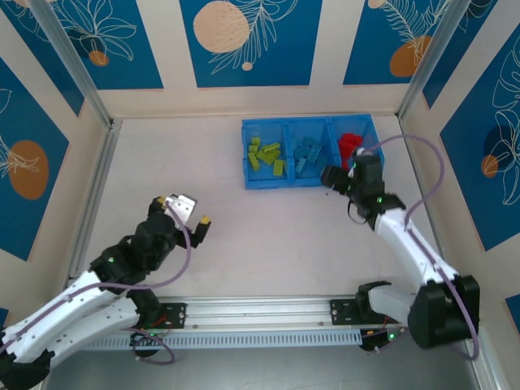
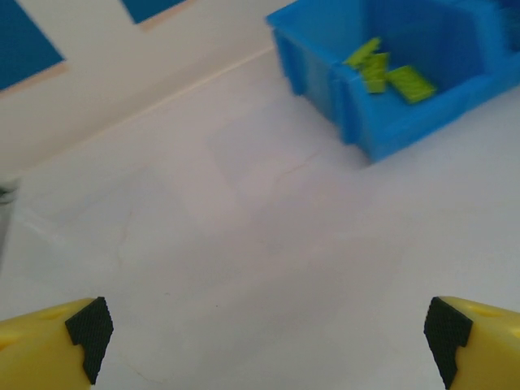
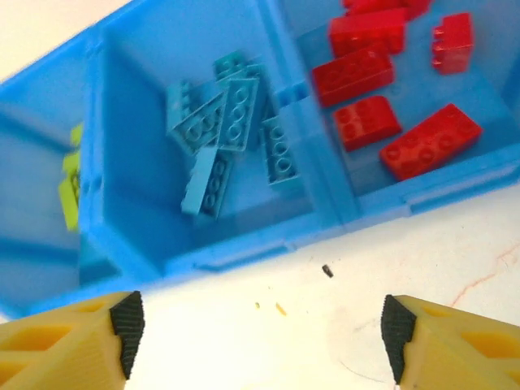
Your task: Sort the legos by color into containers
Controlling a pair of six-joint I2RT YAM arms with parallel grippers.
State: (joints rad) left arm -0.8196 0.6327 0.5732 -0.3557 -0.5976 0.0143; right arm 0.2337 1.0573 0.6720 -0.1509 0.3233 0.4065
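The blue tray (image 1: 248, 180) stands at the back right of the table, split into three containers. Lime green legos (image 1: 266, 157) lie in its left one, light blue legos (image 1: 306, 154) in the middle, red legos (image 1: 351, 145) on the right. My right gripper (image 1: 340, 180) hovers at the tray's near right corner, open and empty. In the right wrist view its fingertips (image 3: 127, 331) straddle bare table just in front of the tray wall (image 3: 244, 253), with blue legos (image 3: 227, 138) and red legos (image 3: 382, 97) beyond. My left gripper (image 1: 188, 213) is open and empty over the table's left middle.
Aluminium posts and patterned walls close the table in on three sides. A metal rail (image 1: 260, 313) runs along the near edge between the arm bases. In the left wrist view the tray's green compartment (image 2: 390, 73) lies far ahead, with bare table between.
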